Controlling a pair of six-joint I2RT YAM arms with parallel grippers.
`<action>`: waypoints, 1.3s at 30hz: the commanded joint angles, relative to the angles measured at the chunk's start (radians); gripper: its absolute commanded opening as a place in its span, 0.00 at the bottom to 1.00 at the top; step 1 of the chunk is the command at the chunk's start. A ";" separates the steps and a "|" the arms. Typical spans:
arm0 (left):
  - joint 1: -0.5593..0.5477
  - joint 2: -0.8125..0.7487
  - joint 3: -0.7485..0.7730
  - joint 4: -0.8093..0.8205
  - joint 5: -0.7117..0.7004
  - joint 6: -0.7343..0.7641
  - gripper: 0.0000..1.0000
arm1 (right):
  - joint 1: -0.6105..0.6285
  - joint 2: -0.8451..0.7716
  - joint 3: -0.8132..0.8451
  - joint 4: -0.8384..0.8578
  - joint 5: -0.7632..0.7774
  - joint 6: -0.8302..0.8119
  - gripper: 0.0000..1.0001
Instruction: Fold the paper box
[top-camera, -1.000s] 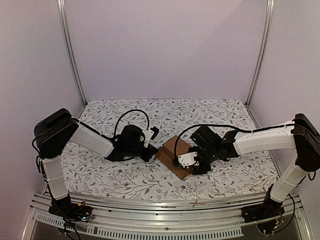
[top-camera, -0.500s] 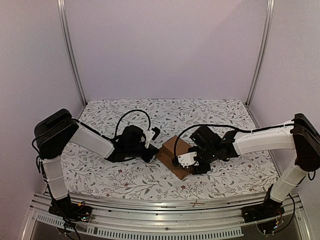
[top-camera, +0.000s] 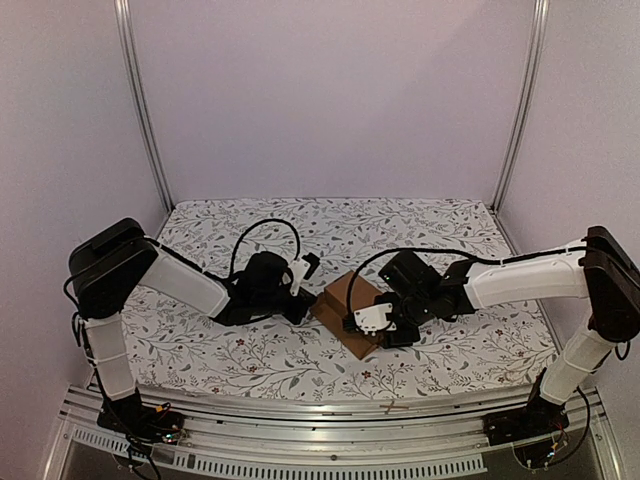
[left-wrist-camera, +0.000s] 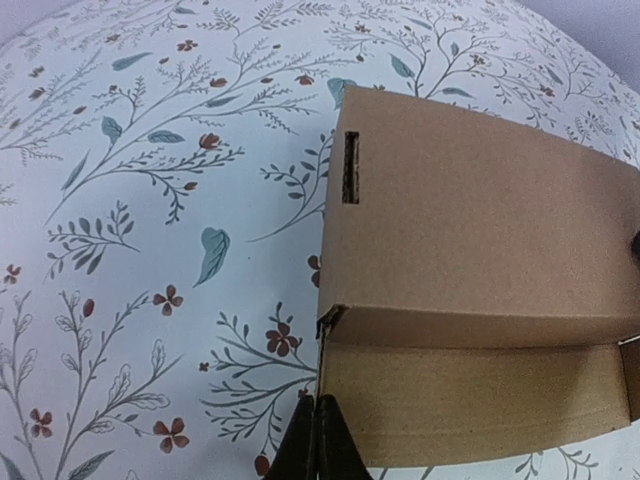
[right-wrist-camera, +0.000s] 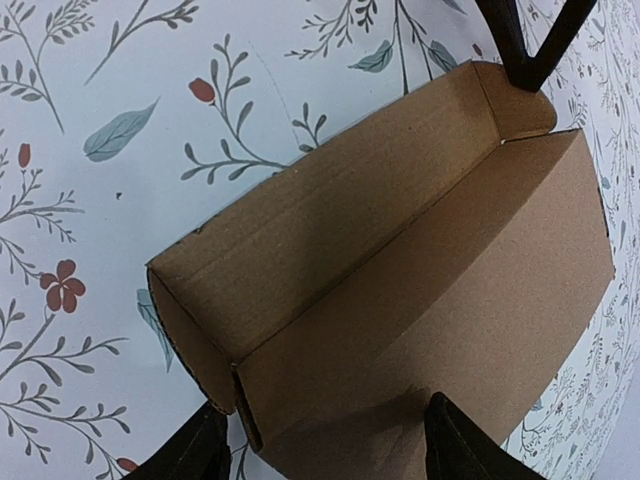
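The left jaws have just closed together, empty, at one end of the paper box (left-wrist-camera: 470, 250), the right jaws apart astride it, likely readying a flap push.

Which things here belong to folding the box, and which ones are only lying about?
Belongs to the job: paper box, left fingers, right fingers.
Just lying about: floral table cover, small tan scrap at the near edge.
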 joint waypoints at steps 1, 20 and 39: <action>-0.012 -0.025 0.009 0.004 -0.029 -0.035 0.02 | 0.006 0.051 0.002 -0.079 -0.053 0.003 0.64; -0.032 -0.004 0.042 0.026 0.006 -0.022 0.02 | 0.006 0.062 0.023 -0.098 -0.069 0.021 0.64; -0.031 -0.004 0.090 -0.030 0.004 -0.057 0.02 | 0.006 0.080 0.041 -0.122 -0.092 0.031 0.61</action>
